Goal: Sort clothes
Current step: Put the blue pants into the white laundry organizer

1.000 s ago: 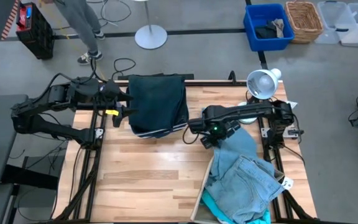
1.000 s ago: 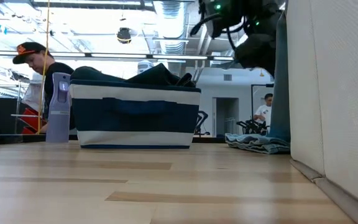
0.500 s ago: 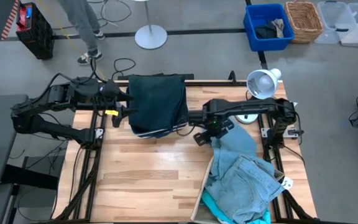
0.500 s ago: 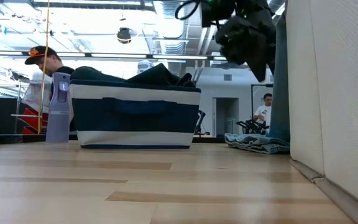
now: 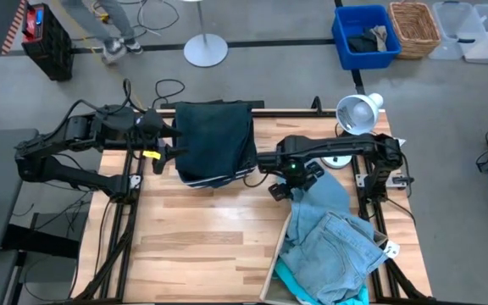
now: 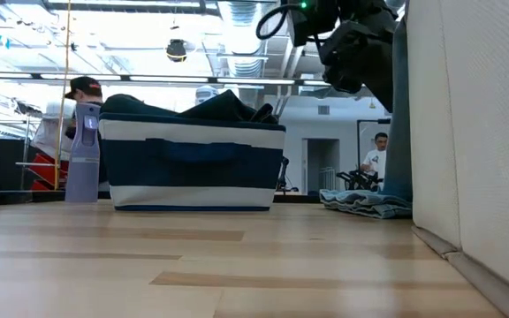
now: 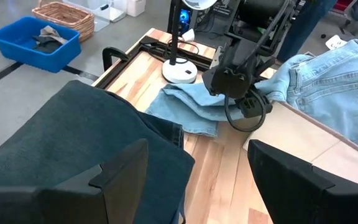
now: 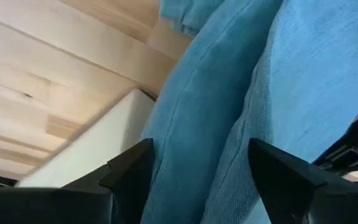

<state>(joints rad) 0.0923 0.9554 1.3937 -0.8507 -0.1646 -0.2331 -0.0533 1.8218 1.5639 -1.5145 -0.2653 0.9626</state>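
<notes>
Left gripper [image 5: 174, 140]: fingers apart, idle beside the dark garments [image 5: 216, 135] heaped on the bin
Right gripper [image 5: 282, 187]: spread open over the pale jeans [image 5: 333, 241] spilling from the beige box [image 5: 274, 264]
Risk: dragging trailing denim could snag the box
</notes>
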